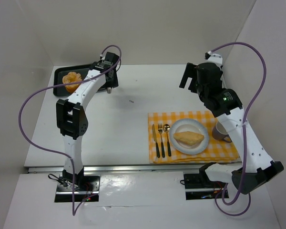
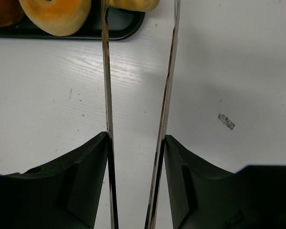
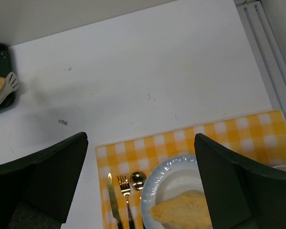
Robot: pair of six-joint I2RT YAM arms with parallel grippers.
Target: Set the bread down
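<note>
A pale flat bread (image 1: 188,138) lies on the white plate (image 1: 177,143) on the yellow checked mat; it also shows in the right wrist view (image 3: 181,210). Orange buns (image 1: 72,81) sit on the black tray (image 1: 60,71) at the back left. My left gripper (image 1: 107,78) is beside the tray's right end, part open around metal tongs (image 2: 106,86). The blades stand apart and empty, their tips at the tray's edge by the buns (image 2: 57,14). My right gripper (image 1: 190,78) is open and empty, high above the table behind the mat, and it also shows in the right wrist view (image 3: 140,143).
A knife (image 1: 153,138), fork (image 1: 160,138) and spoon (image 1: 167,136) lie on the mat (image 1: 157,119) left of the plate. A cup (image 1: 221,131) stands at its right under the right arm. White walls close in the back and sides.
</note>
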